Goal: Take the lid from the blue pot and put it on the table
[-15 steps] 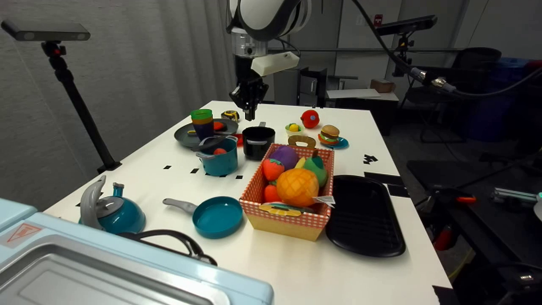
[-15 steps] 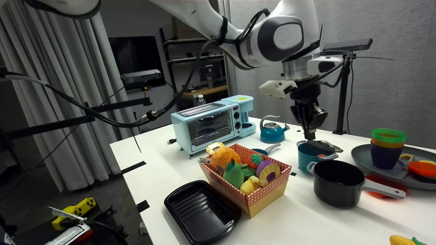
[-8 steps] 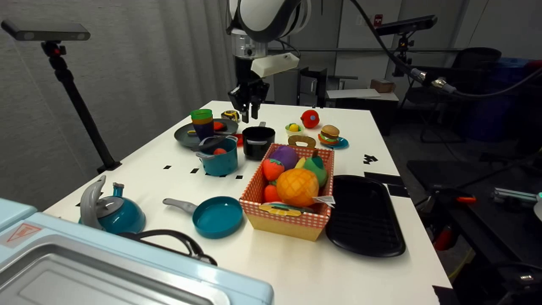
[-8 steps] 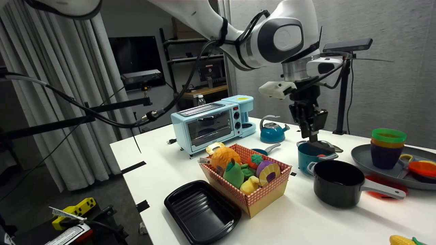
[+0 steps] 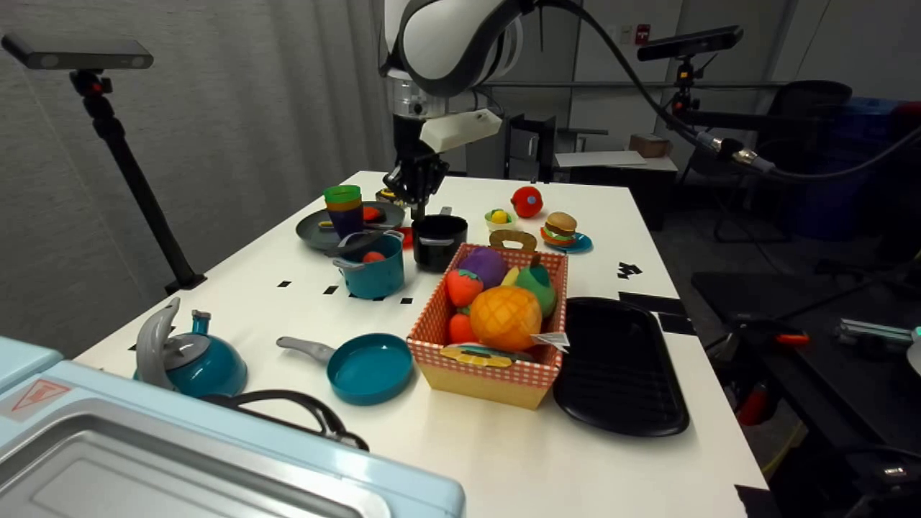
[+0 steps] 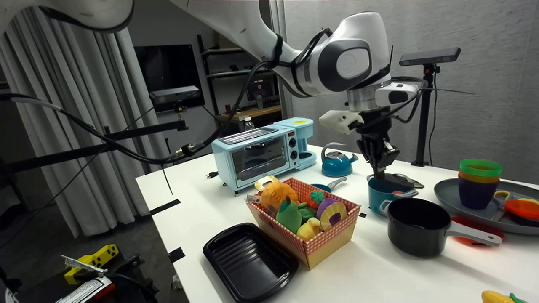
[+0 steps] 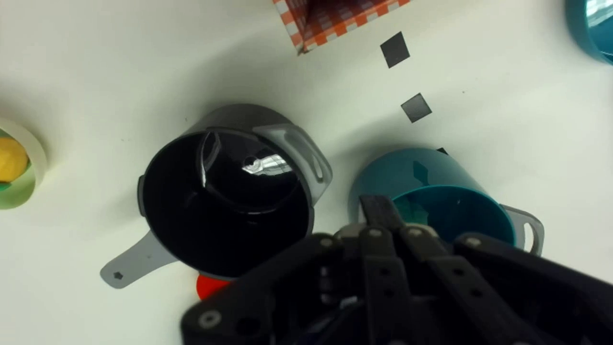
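As a black two-fingered gripper [image 7: 381, 210] is hovering before us, jaws clenched empty, lowering it unparted is risking toppling the round greyish lid [image 6: 416, 183] seemingly tilted on the squat teal-blue pot [image 5: 378, 275].

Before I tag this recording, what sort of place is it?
Likely a robotics lab with a play-kitchen setup: a robot arm, a stand-mounted camera, and a basket of toylike fruit on a white table.
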You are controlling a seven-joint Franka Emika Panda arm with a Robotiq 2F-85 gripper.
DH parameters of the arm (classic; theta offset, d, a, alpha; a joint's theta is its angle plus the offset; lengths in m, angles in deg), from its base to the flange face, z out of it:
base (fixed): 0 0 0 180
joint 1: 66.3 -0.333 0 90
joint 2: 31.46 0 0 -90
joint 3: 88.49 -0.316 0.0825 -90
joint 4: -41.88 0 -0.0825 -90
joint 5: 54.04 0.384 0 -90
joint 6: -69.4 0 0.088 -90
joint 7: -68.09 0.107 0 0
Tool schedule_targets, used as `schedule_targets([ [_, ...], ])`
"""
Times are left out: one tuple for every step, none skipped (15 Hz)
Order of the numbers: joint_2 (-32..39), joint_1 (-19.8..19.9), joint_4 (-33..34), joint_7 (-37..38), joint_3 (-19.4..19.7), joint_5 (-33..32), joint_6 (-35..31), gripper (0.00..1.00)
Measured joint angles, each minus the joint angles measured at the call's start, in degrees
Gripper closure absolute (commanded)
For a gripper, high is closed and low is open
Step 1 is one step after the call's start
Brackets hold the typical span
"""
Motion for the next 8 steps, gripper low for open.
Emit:
schedule_targets([
  [0.7, -0.1, 0.1, 0.1, -0.2, 0.0, -0.5, 1.00],
  [1.5, -0.2, 0.3, 0.2, -0.4, 0.0, -1.1, 1.00],
  [2.2, -0.3, 0.5, 0.3, -0.7, 0.0, -1.7, 1.00],
  [2.9, -0.4, 0.7, 0.4, -0.9, 0.0, -2.3, 1.00],
  [3.6, -0.5, 1.2, 0.5, -1.0, 0.0, -2.6, 1.00],
  [4.3, -0.5, 1.7, 0.7, -1.2, 0.0, -2.8, 1.00],
  [5.0, -0.6, 2.3, 0.9, -1.2, 0.1, -3.2, 1.00],
  [5.6, -0.6, 3.1, 1.0, -1.2, 0.1, -3.4, 1.00],
])
